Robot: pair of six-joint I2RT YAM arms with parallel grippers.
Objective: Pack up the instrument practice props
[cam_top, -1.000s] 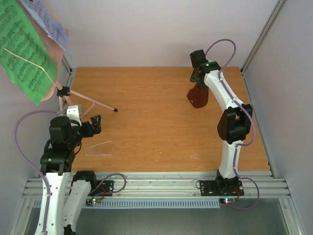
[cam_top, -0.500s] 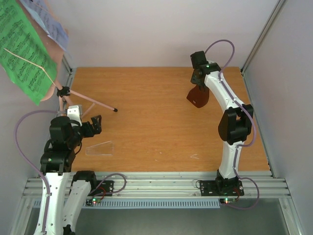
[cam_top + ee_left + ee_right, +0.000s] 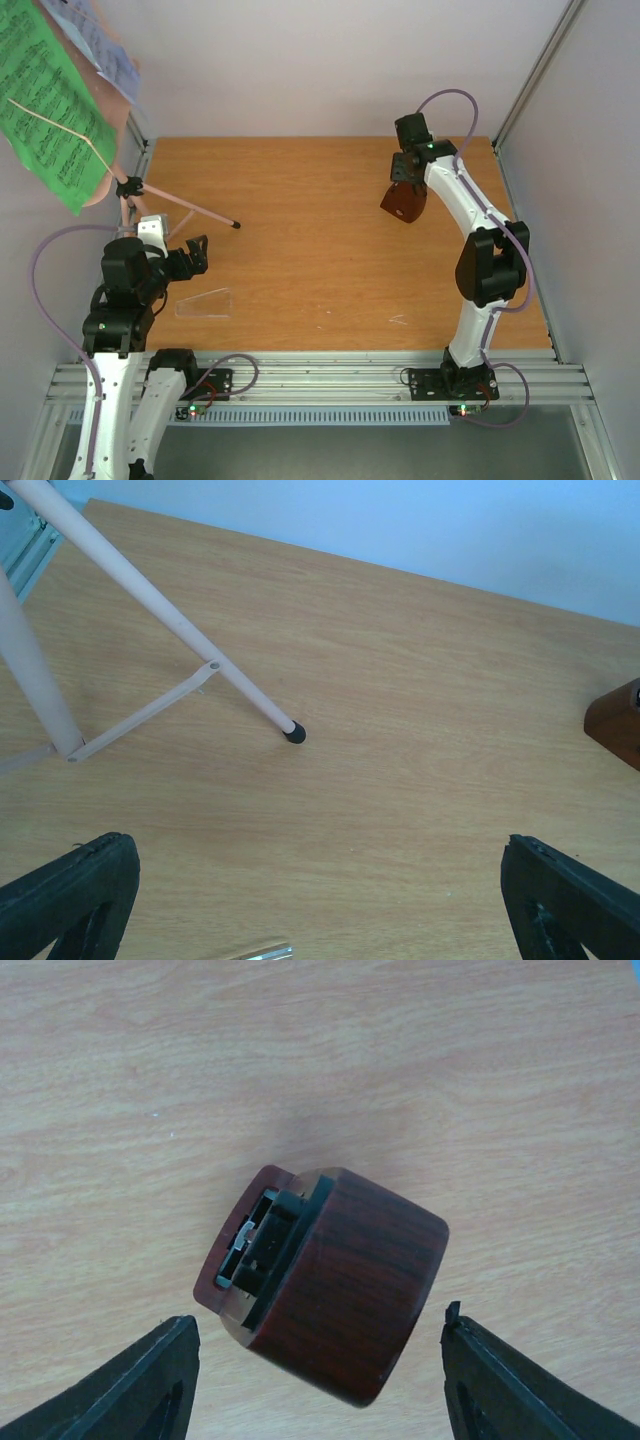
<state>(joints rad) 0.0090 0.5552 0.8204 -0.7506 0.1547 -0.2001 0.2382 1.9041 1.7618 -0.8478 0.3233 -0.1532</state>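
Jaws of right gripper (image 3: 318, 1320) reopened, flanking metronome (image 3: 340, 1290) untouched; left gripper (image 3: 318, 845) wide, empty, well left of metronome. Regrasp needed.

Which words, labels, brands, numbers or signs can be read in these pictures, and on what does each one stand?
No text can be read in any view.
green music sheet: printed staves and notes, too small to read.
white music sheet: print too small and blurred to read.
metronome: no label, brand or number shows.
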